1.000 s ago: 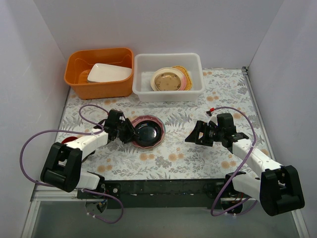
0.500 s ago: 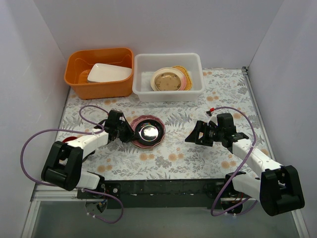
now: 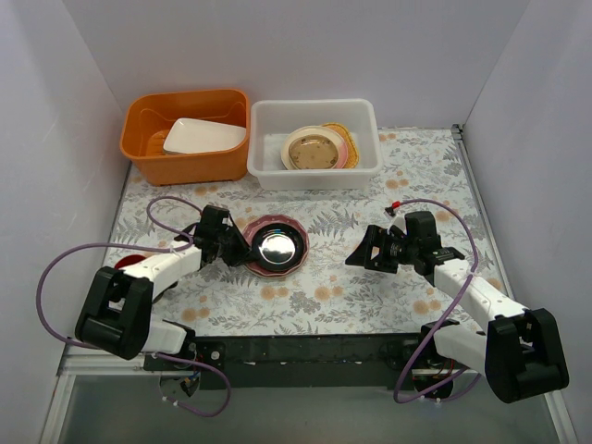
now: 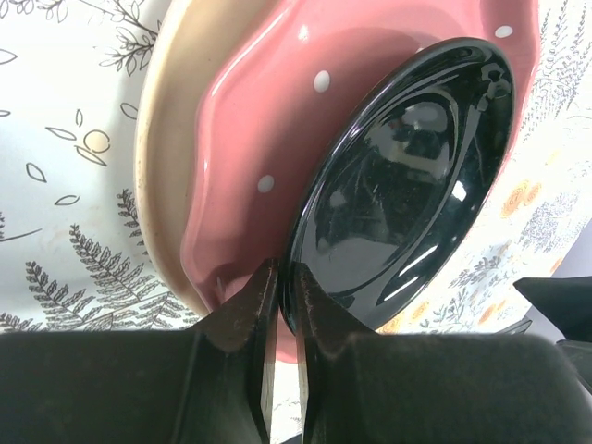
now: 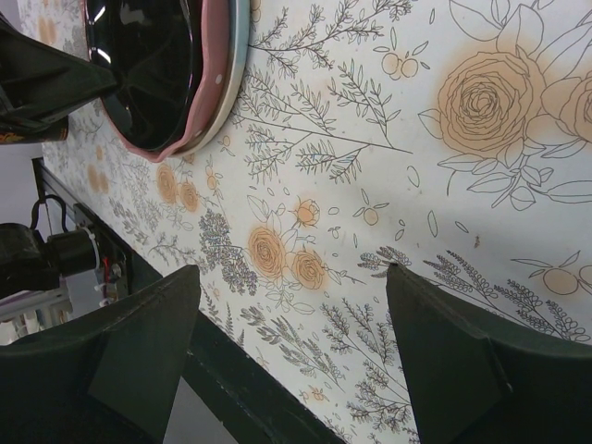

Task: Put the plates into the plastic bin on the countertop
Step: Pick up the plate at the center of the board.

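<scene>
The left tool [image 4: 282, 275] is pinched narrow on the near-left rim of the small black plate [image 3: 281, 245], one finger above the rim and one below it. The left wrist view shows the fingertips [image 4: 266, 277] almost meeting, with only the thin black edge between them.

The black plate sits inside the pink dotted plate [image 4: 242, 120]. That one rests on a pale bottom plate [image 4: 151, 157], whose edge looks cream from the left wrist and light blue from the right wrist. This stack of three lies on the tabletop [image 3: 370, 298], left of centre and well apart from the bin. Whether the black plate is lifted clear of the pink one cannot be told.

The right tool [image 3: 359, 250] hangs over the tabletop to the right of the stack, pointing left towards it. Its fingers are spread wide and nothing is between them; only the flower-and-fern print shows in the gap.

The white plastic bin [image 3: 268, 166] stands at the far edge, about in the middle. It holds several plates stacked: a round cream plate [image 3: 313, 150] on top, a pink edge [image 3: 349, 155] showing to its right, and an orange plate [image 3: 339, 130] peeking out behind.

Just left of the bin, touching or nearly so, is the orange tub [image 3: 153, 157], with a white rectangular dish [image 3: 203, 136] lying tilted inside it.
</scene>
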`<state>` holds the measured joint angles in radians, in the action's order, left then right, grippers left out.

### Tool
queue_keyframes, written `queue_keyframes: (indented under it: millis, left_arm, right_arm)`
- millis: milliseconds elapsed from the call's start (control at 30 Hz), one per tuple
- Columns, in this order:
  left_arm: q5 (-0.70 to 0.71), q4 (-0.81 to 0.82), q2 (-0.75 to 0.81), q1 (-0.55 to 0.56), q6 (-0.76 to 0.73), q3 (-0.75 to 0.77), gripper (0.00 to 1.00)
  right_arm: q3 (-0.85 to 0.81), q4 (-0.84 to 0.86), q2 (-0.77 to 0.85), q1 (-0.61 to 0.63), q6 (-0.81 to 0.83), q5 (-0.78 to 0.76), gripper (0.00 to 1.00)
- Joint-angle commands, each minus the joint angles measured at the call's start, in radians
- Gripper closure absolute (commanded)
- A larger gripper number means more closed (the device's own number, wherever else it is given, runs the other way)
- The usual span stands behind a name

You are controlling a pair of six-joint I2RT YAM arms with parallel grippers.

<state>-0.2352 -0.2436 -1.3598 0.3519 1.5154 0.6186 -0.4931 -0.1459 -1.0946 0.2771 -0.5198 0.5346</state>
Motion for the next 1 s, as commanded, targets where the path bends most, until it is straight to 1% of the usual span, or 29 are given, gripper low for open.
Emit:
queue_keyframes:
  millis: [0,133,267,400,533,967]
  left_arm:
    - [0.025,-0.06,0.039,0.002,-0.012,0.003,1.0]
    - [0.025,-0.077,0.07,0.002,-0.012,0.02,1.0]
    - [0.027,-0.103,0.119,0.002,0.0,0.039,1.0]
    - [0.031,-0.128,0.14,0.002,-0.003,0.075,1.0]
    - [0.02,-0.14,0.166,0.002,0.002,0.086,1.0]
    - [0.027,-0.183,0.206,0.002,0.006,0.136,1.0]
  right_arm:
    - [-0.012,0.02,0.019,0.005,0.015,0.018,0.11]
    - [0.011,0.028,0.053,0.004,0.001,0.015,0.11]
    - [0.001,0.006,0.047,0.004,0.018,0.011,0.11]
    - [0.01,0.025,0.058,0.005,0.0,0.021,0.12]
    - [-0.009,0.003,0.048,0.005,0.015,0.015,0.12]
    - [-0.01,0.008,0.036,0.004,0.015,0.022,0.12]
